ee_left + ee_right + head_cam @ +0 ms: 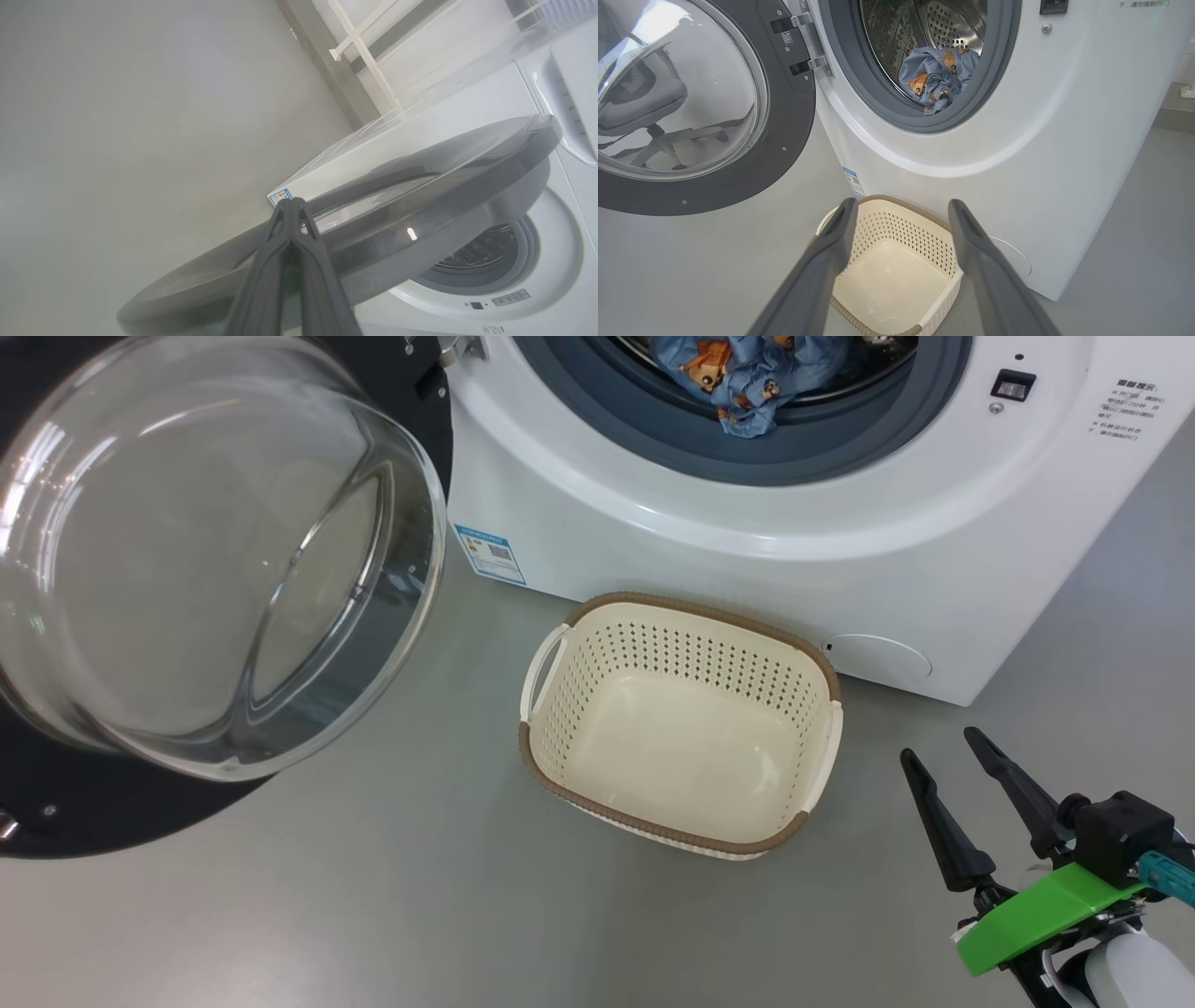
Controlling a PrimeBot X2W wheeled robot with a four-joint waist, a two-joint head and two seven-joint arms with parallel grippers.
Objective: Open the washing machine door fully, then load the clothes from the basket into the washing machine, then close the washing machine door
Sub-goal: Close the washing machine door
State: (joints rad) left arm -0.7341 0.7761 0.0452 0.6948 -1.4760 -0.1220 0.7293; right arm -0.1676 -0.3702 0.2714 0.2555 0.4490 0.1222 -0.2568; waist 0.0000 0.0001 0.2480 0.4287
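Clothes (747, 392): lt-blue bundle w/ orange bear prints

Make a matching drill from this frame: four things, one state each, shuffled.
1 clothes
2 basket
3 washing machine door
4 right hand

A empty, on the floor
B swung wide on its hinge
C in the drum
D jaws apart, holding nothing

Pairs: 1-C, 2-A, 3-B, 4-D
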